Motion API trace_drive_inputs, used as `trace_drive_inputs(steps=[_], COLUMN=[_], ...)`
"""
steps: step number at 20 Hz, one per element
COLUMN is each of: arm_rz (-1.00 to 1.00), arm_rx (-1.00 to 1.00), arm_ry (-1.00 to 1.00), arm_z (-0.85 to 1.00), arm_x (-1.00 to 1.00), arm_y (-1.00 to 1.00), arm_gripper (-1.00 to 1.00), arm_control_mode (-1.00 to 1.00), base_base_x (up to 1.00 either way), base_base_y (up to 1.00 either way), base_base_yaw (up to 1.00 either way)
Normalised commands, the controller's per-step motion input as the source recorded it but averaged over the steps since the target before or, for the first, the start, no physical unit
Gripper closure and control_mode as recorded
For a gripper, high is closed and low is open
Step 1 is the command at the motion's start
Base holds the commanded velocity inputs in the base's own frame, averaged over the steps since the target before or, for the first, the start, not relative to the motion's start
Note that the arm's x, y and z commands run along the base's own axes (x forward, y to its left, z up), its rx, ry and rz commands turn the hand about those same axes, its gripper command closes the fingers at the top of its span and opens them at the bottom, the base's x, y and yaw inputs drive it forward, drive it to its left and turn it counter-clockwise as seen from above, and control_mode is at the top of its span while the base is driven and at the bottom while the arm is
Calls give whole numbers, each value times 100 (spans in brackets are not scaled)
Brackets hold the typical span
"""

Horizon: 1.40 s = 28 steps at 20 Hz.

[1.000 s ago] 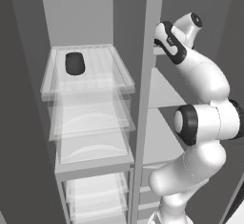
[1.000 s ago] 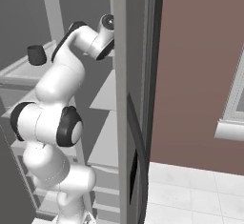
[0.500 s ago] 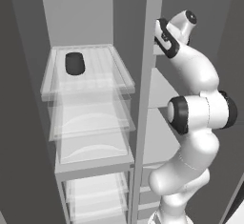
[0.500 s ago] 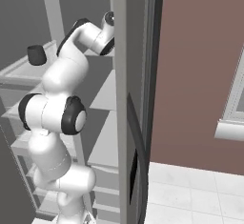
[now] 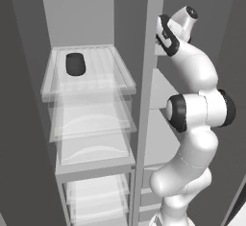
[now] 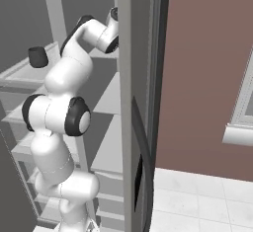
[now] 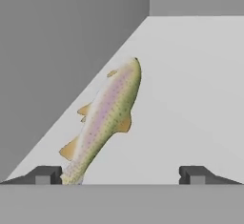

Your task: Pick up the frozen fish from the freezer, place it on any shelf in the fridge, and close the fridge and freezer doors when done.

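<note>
The fingertips (image 7: pixel 43 174) stand wide apart at the bottom of the hand view, nothing between them, so the gripper (image 7: pixel 120 175) is open and empty. The spread looks meant to let the jaws straddle the fish (image 7: pixel 104 119), which lies flat on a plain grey shelf (image 7: pixel 190 89) of the freezer (image 5: pixel 161 95), close along the side wall, its tail end just beside the left fingertip and its head pointing away toward the back corner. It lies off to one side of the gap, not centred, so I judge the hand needs to shift toward the wall before it can close. Outward from there, the arm (image 5: pixel 197 109) reaches up and into the narrow compartment past the grey divider (image 5: pixel 144 100). Beside it the fridge (image 5: pixel 86 76) stands open, its clear glass shelves (image 5: pixel 91 83) bare save for a small dark object (image 5: pixel 75 63) on the top one, so there is room for the fish. A door (image 6: pixel 136 107) with a dark panel stands edge-on in the right base view, open.
</note>
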Motion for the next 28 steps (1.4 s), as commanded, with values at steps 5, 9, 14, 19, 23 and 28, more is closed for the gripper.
trace_drive_inputs(steps=[5,9,14,19,23,28], arm_rz=[16,9,1,0,0,0], arm_rx=[0,0,-5,-5,-2,0], arm_ry=[-1,0,3,6,1,-1], arm_z=[0,-5,-34,-69,-84,-53], arm_x=[-5,0,40,35,11,-26], arm_y=[0,24,31,20,-1,-24], arm_gripper=[-100,-100,-100,100,100,100], arm_control_mode=[-100,-100,-100,-100,-100,-100], base_base_x=[0,0,0,0,0,0], base_base_y=[0,0,0,0,0,0], base_base_yaw=[0,0,0,0,0,0])
